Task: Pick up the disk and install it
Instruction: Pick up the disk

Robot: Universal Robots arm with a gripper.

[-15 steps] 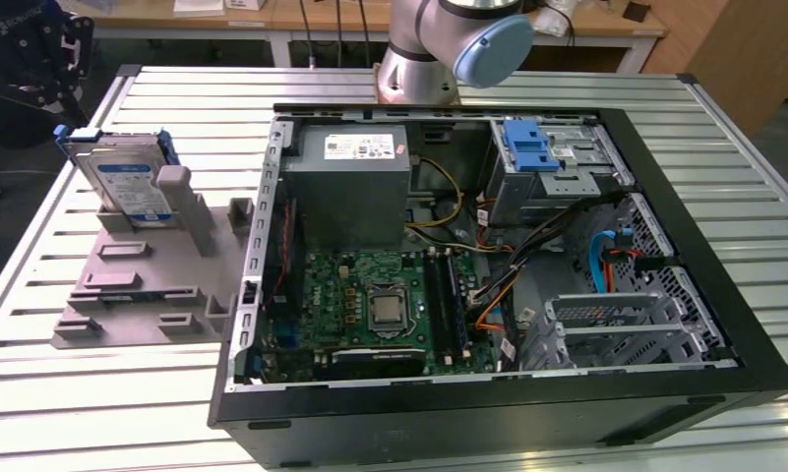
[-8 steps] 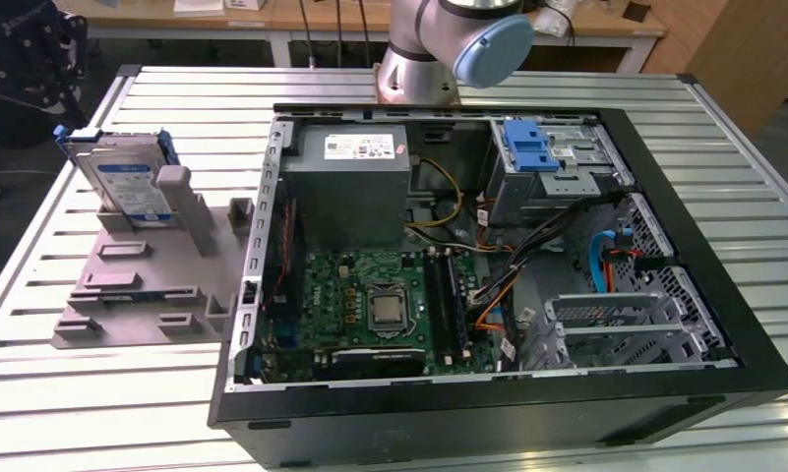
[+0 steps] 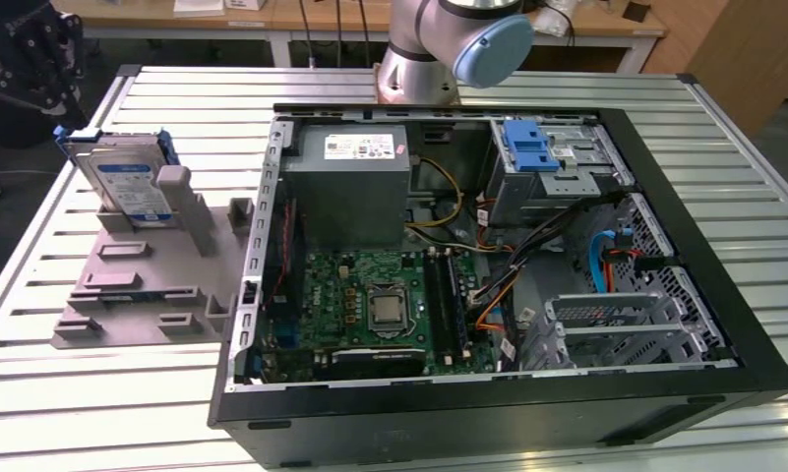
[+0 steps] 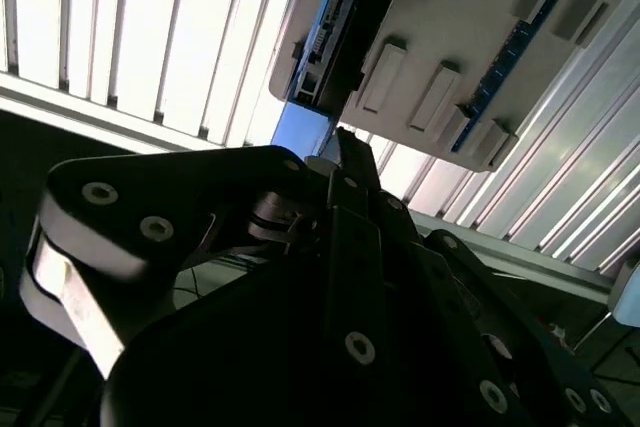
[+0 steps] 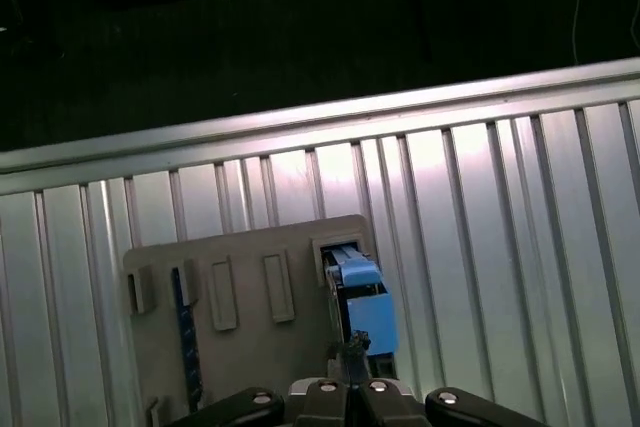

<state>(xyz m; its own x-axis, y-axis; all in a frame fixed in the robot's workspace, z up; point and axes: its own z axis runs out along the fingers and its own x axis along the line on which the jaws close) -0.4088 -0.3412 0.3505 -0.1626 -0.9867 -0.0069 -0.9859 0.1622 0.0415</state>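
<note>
- Even, bright light from overhead falls on the ribbed silver metal table (image 3: 105, 413) in the exterior view, with soft sheen along its slats.
- The open black computer case (image 3: 499, 393) holds shadowed pockets under its walls.
- In the second wrist view the slats glare near-white, and the black gripper (image 4: 335, 152) reads as a backlit silhouette.
- In the first wrist view everything beyond the table edge is dark.

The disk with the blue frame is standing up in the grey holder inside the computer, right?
Not quite. The disk stands up in the grey holder, but the holder sits on the table outside the computer case, to the exterior view's left of it. The exterior view shows this.
</note>
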